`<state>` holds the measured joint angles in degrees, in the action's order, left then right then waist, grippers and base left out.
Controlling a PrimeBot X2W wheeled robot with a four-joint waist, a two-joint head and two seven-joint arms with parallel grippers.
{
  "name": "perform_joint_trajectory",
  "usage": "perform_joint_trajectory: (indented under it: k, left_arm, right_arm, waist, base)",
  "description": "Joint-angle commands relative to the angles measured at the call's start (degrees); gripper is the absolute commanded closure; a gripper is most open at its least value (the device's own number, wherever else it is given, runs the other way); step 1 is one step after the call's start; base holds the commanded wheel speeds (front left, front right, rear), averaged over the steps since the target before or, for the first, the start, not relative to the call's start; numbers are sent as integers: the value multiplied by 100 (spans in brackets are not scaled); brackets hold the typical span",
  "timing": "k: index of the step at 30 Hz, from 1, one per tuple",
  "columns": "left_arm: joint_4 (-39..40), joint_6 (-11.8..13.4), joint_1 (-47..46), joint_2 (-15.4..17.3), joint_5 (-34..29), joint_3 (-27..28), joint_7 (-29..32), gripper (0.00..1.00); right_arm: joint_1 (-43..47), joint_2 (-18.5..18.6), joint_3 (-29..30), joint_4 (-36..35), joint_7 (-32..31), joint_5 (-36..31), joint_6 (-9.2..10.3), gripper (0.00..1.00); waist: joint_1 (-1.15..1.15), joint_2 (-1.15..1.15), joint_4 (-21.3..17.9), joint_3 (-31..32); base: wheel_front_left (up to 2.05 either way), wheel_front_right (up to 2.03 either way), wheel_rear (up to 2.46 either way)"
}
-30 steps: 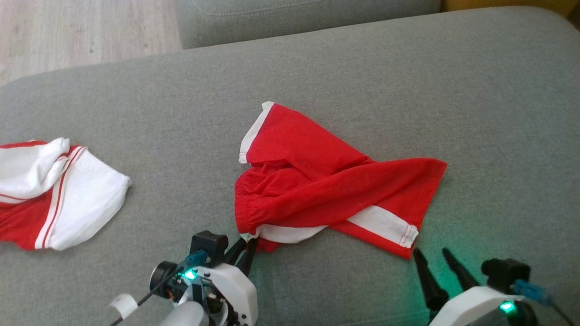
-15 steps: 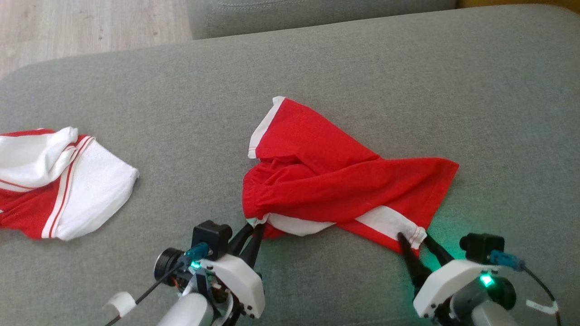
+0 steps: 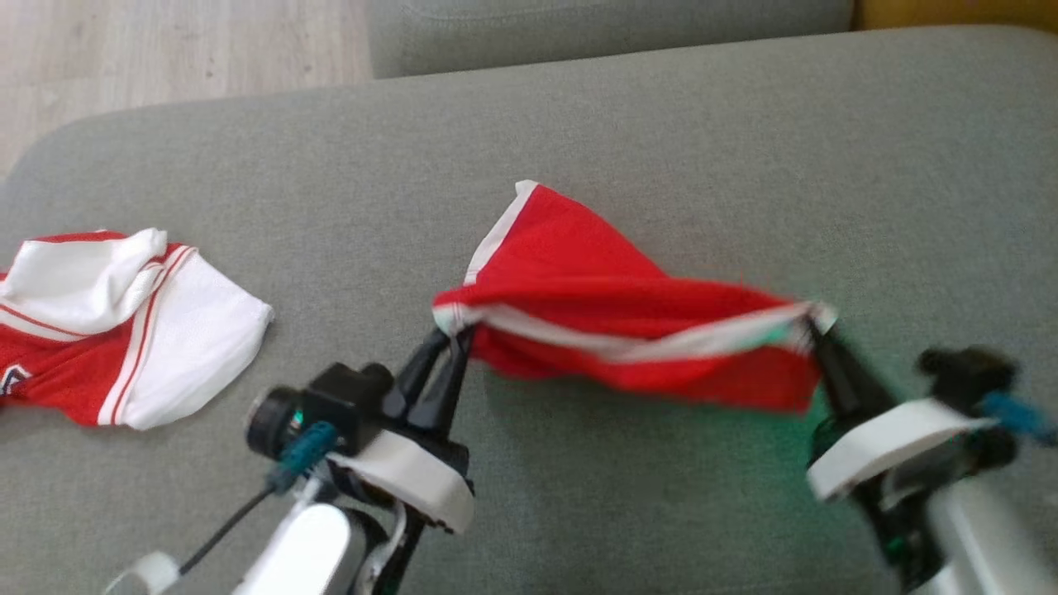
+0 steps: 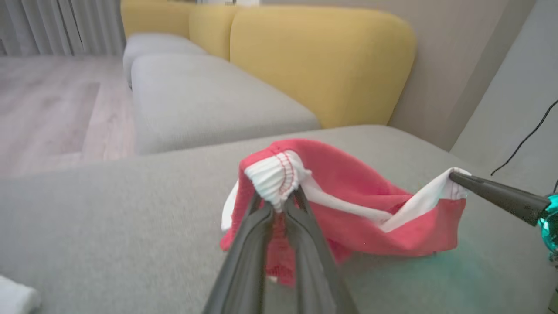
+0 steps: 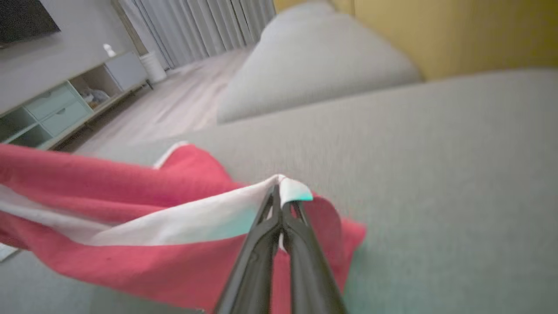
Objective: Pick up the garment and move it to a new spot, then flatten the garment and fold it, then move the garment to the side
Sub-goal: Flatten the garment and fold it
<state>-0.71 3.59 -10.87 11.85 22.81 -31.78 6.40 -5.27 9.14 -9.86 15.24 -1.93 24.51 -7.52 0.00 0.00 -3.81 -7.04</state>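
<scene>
The garment (image 3: 612, 306) is a pair of red shorts with white trim, stretched between my two grippers and partly raised off the grey sofa cushion (image 3: 661, 132). My left gripper (image 3: 453, 332) is shut on its white waistband corner at the left end. My right gripper (image 3: 814, 324) is shut on the white-trimmed corner at the right end. In the left wrist view, the bunched waistband (image 4: 274, 179) sits pinched in my left gripper (image 4: 279, 205), with the right gripper's finger (image 4: 497, 196) at the far corner. The right wrist view has my right gripper (image 5: 281, 196) clamped on the white hem (image 5: 287, 187).
A second red and white garment (image 3: 124, 322) lies crumpled at the cushion's left end. Another grey cushion (image 3: 595, 29) and wooden floor (image 3: 165, 49) lie beyond. Yellow backrests (image 4: 322, 56) stand behind the sofa, and a low cabinet (image 5: 65, 104) is across the room.
My right gripper reached the shorts' right corner and shut on it. Both grippers then rose and moved forward, lifting the near edge and pulling the shorts taut. The head camera shifted slightly.
</scene>
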Motion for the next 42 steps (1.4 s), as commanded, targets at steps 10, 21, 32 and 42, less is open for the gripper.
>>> perform_joint_trajectory:
  k: [10,21,32,42]
  left_arm:
    - [2056,35,-908,715,-354,702,207,100]
    - [2496,122,-1492,851,-212,1141,476,100]
    - [-1100,-462,-3076,-247,596,1208,-645,100]
    - [-4163,-915,-4671,-773,797,1652,-2129,100]
  right_arm:
    - [-346,759,885,-3446,-635,-714,3,100]
    - [-829,803,1284,-4561,-1376,-718,3,100]
    - [-2652,1009,462,-2044,-978,46,3,100]
    - [-4473,558,-443,206,118,413,3,100]
  waist:
    - [0,0,147,358]
    - [0,0,185,366]
    - [0,0,285,68]
    - [0,0,16,-90]
  base:
    - [0,0,0]
    - [0,0,0]
    - [0,0,0]
    - [0,0,0]
